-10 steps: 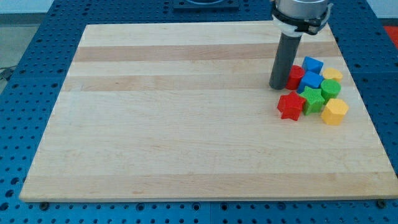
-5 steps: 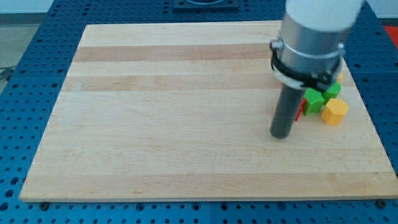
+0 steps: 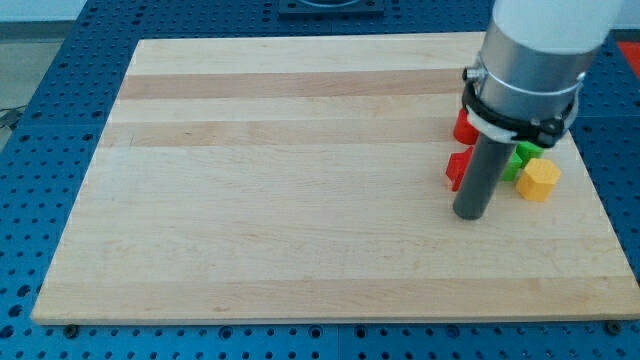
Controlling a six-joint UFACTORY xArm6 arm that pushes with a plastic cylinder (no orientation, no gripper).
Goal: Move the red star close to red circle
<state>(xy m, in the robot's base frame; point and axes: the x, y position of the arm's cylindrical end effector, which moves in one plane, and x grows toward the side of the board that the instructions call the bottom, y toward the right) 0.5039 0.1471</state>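
Observation:
The red star point(image 3: 457, 168) lies near the board's right side, its right part hidden behind my rod. The red circle point(image 3: 464, 127) sits just above it toward the view's top, only its right edge covered by the arm's body. The two red blocks look close, with a small gap between them. My tip point(image 3: 470, 213) rests on the board just below the red star, slightly to the view's right of it. I cannot tell whether the rod touches the star.
A yellow block point(image 3: 539, 180) lies to the right of my rod, with a green block point(image 3: 524, 155) just above it, partly hidden. The arm's body covers the other blocks of the cluster. The board's right edge point(image 3: 590, 170) is near.
My tip has moved from beside the red circle toward the view's bottom, past the red star, then slightly right. The arm's body now covers part of the cluster.

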